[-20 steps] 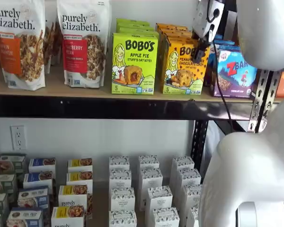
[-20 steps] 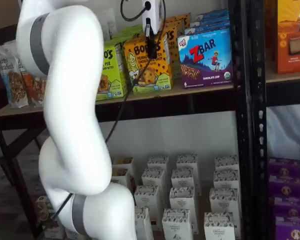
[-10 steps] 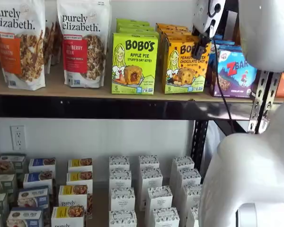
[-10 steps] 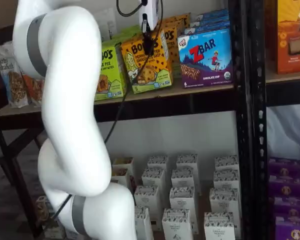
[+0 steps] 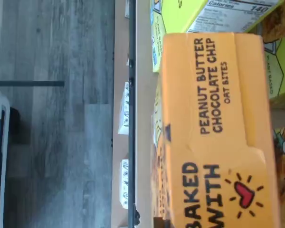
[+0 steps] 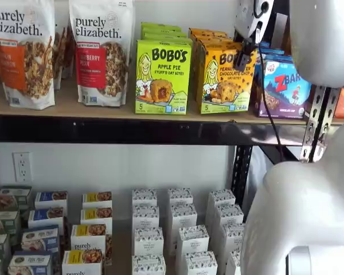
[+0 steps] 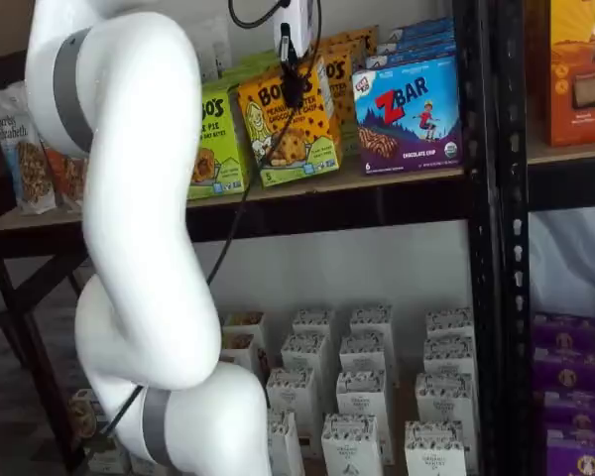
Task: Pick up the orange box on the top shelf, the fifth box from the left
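Note:
The orange box (image 6: 222, 77) stands on the top shelf (image 6: 103, 110) between a lime-green carton and a blue box, and shows in both shelf views (image 7: 290, 134). It is tipped, with its top leaning off the row behind it. My gripper (image 6: 245, 50) comes from above and its black fingers are shut on the box's top edge (image 7: 293, 87). The wrist view shows the box's top face (image 5: 213, 133) close up, printed "Peanut Butter Chocolate Chip", over the shelf's front rail (image 5: 131, 114). More orange cartons stand behind it.
The green Apple Pie carton (image 6: 162, 74) is to the left, the blue ZBar box (image 6: 284, 86) to the right, close on both sides. Granola bags (image 6: 100, 51) stand further left. Small white boxes (image 6: 178, 229) fill the lower level. My white arm (image 7: 139, 198) fills much of a shelf view.
The orange box has tilted and shifted forward and slightly up with the gripper. The neighbouring cartons have not moved.

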Robot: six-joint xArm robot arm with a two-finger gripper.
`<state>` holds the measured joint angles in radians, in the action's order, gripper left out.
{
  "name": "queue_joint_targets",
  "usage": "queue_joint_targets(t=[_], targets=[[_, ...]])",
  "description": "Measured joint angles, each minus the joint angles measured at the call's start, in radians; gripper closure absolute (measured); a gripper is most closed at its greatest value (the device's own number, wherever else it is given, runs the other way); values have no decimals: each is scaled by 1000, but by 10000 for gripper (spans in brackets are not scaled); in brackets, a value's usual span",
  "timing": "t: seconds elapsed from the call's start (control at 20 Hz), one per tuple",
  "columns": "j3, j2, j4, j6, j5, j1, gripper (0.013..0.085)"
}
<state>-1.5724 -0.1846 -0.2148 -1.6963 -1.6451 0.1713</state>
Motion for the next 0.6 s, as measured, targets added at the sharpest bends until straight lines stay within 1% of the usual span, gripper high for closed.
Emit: queue_joint_targets(t=[0.3, 0.45, 0.6], targets=[[-2, -20, 7, 11, -30, -9, 570], [0, -38, 26, 21, -54, -20, 570], [0, -55, 34, 25, -85, -23, 570]])
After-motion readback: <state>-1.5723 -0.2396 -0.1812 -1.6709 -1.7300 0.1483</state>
